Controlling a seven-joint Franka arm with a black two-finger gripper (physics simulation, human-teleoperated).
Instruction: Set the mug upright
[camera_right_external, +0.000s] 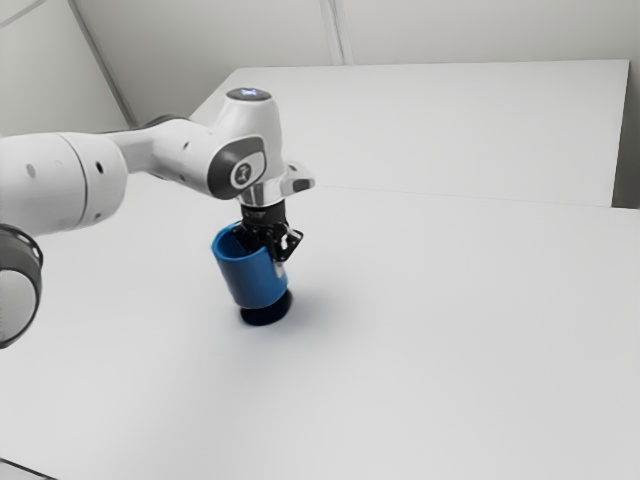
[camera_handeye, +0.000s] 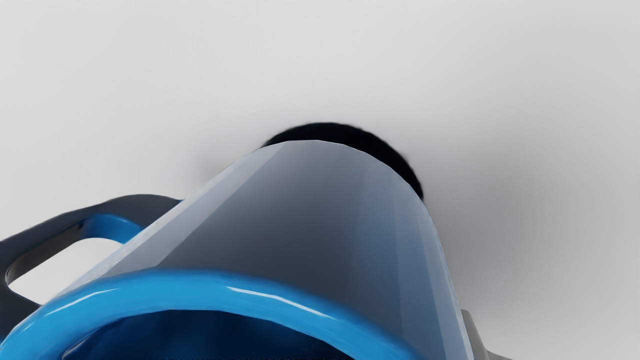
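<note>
My gripper (camera_right_external: 266, 256) is at the rim of the blue mug (camera_right_external: 252, 280) in the exterior view, shut on the mug's wall. The mug hangs just above the table, mouth up and leaning, its rim toward the exterior view's left. In the wrist view the mug (camera_handeye: 300, 215) shows its outer side, bright blue rim and dark inside, with the handle (camera_handeye: 135, 205) sticking out from the side. One grey fingertip (camera_handeye: 475, 340) lies against the outside of the wall; the other is hidden.
The white table (camera_right_external: 430, 340) stretches around the mug. A round, very dark shadow (camera_right_external: 266, 309) lies on it directly below the mug's base. Pale walls stand behind the table.
</note>
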